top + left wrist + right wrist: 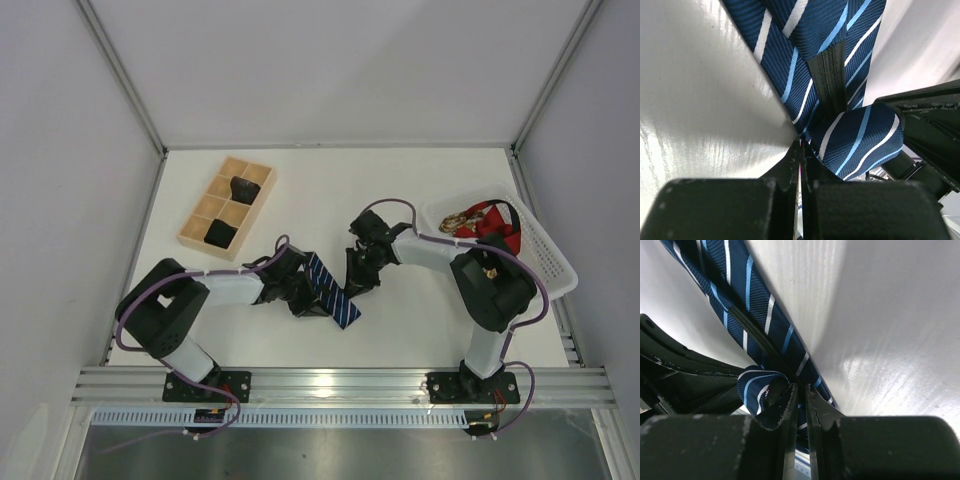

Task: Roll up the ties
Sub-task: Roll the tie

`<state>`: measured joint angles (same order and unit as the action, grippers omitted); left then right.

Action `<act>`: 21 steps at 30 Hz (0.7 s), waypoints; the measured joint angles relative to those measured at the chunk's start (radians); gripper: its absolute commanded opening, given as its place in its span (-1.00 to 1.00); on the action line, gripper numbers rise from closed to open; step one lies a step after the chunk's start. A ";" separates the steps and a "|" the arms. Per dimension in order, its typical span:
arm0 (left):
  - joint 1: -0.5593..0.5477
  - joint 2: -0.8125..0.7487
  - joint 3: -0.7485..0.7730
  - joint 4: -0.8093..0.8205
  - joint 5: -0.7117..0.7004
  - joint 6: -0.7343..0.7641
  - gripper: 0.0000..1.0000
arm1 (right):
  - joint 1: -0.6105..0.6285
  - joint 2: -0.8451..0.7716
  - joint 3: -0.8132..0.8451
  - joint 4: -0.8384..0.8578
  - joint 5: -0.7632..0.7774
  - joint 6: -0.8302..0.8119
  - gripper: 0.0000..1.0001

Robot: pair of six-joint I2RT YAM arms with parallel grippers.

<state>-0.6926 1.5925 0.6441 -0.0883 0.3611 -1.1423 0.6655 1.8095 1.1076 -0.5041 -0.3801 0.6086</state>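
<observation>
Navy striped tie (335,297) is laid slantwise on the counter (420,330) between the two arms, near the front edge. A first turn (860,140) is seen at one end, loose and open at its centre in the right wrist view.

Left tool (800,155): clenched, fingertips met at the tie's edge, just beside the turn. Whether fabric is pinched cannot be told.
Right tool (799,392): nearly closed, with striped fabric seen in the narrow gap, so it is judged to be grasping the tie beside the turn.

Two rolled bundles (221,233) are noted in the wooden divider tray (186,238). A red tie (492,215) and a gold-patterned tie (458,218) are noted in the white basket (560,262).

Risks judged from here:
- The turn could spring open if either tool is released before more wraps are laid. The fabric looks smooth and slippery, and the core is slack.
- The roll could be skewed into a cone, since the tie lies at a slant.
- Only the top layer may be caught, so the underside could be dragged along the counter instead of being wound.
- The tools are set very close together. Contact between them is likely if either one is turned.
- The free length could be pulled off line, which would leave an uneven bundle too wide for a tray compartment.
</observation>
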 measured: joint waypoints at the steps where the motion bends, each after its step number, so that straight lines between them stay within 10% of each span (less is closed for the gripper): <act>1: 0.000 0.000 0.000 -0.001 0.000 0.000 -0.99 | -0.002 0.001 0.000 0.000 0.002 0.000 -0.66; 21: 0.003 -0.186 0.187 -0.283 -0.019 0.240 -0.99 | -0.129 -0.191 -0.061 -0.106 0.029 -0.128 -0.38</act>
<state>-0.6891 1.4063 0.8310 -0.3717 0.3420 -0.9020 0.5362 1.6184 1.0466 -0.6098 -0.3508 0.4805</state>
